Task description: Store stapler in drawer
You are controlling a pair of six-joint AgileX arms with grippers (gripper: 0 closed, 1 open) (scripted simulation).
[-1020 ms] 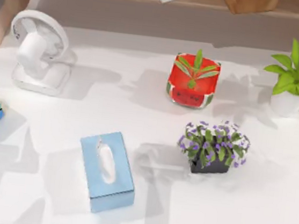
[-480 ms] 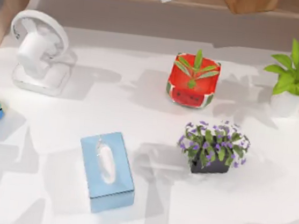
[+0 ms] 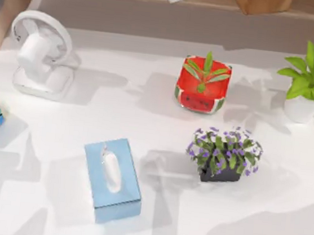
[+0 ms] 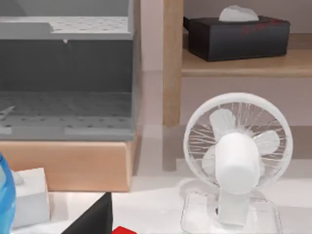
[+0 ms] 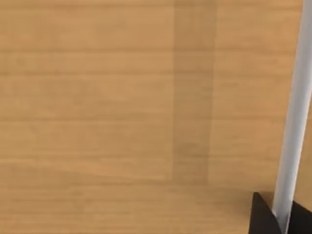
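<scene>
One red Rubik's cube corner peeks beside my left gripper (image 4: 95,220); spread or pinching, I cannot tell. The stapler seems light, hard, slippery: hold its middle. Right gripper (image 5: 273,219) faces wood (image 5: 97,97).

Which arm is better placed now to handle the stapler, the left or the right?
Probably the left: its wrist view shows a red sliver, likely the Rubik's cube, close below, near the fan. The right wrist view faces wood.

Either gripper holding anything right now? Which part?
Cannot tell. A red sliver, maybe the Rubik's cube, sits by a dark left gripper finger; no grip visible.
</scene>
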